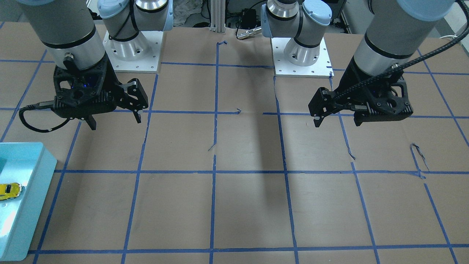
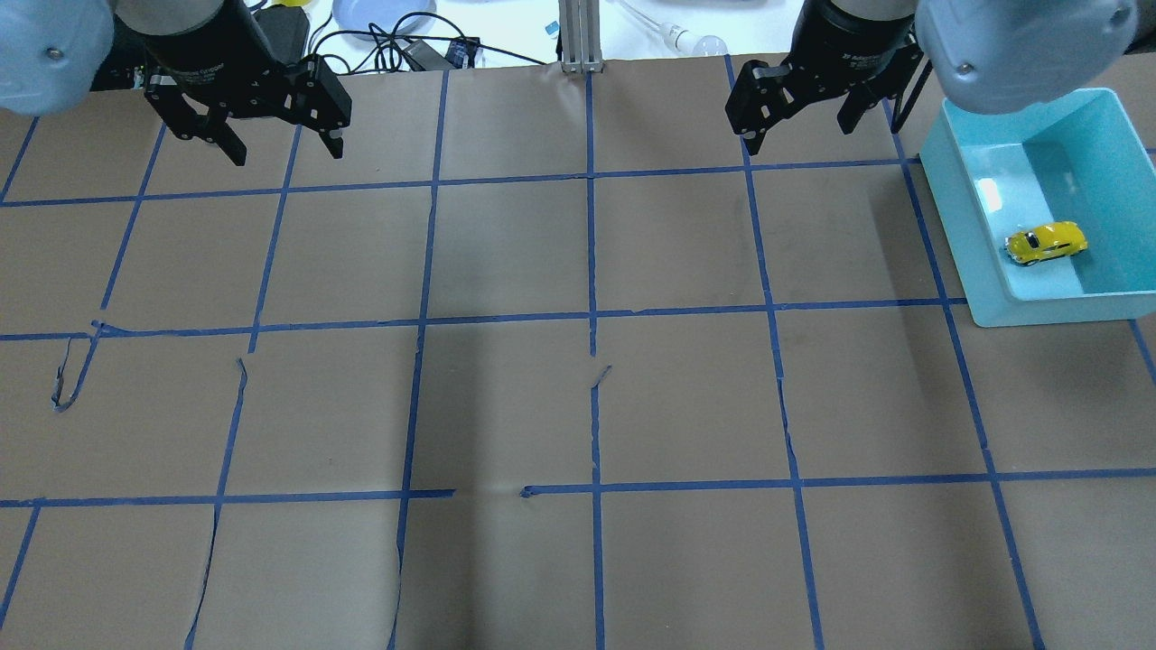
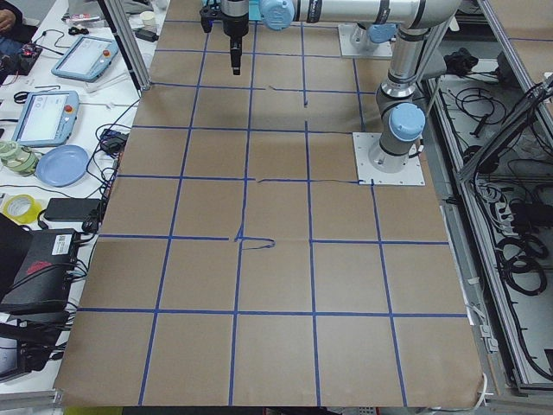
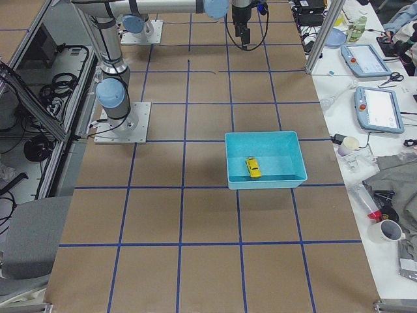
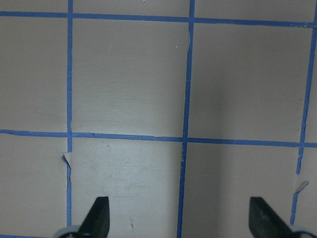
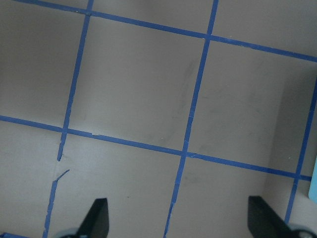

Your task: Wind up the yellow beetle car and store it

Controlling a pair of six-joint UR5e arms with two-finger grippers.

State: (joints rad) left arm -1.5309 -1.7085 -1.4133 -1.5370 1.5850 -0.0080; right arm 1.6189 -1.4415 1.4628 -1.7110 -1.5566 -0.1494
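The yellow beetle car [image 2: 1046,242] lies inside a light blue bin [image 2: 957,236] at the table's right side; it also shows in the front view [image 1: 9,190] and the right side view [image 4: 253,167]. My right gripper [image 2: 801,131] hangs open and empty above the table, left of the bin and apart from it. Its fingertips stand wide apart in its wrist view [image 6: 178,218]. My left gripper [image 2: 286,149] hangs open and empty over the far left of the table, with only taped paper below it [image 5: 178,218].
Brown paper with a blue tape grid covers the table; some tape strips are torn and curled [image 2: 68,379]. The two arm bases [image 1: 133,51] [image 1: 302,55] stand at the robot's edge. Cables, a plate [image 2: 379,13] and tablets lie beyond the far edge.
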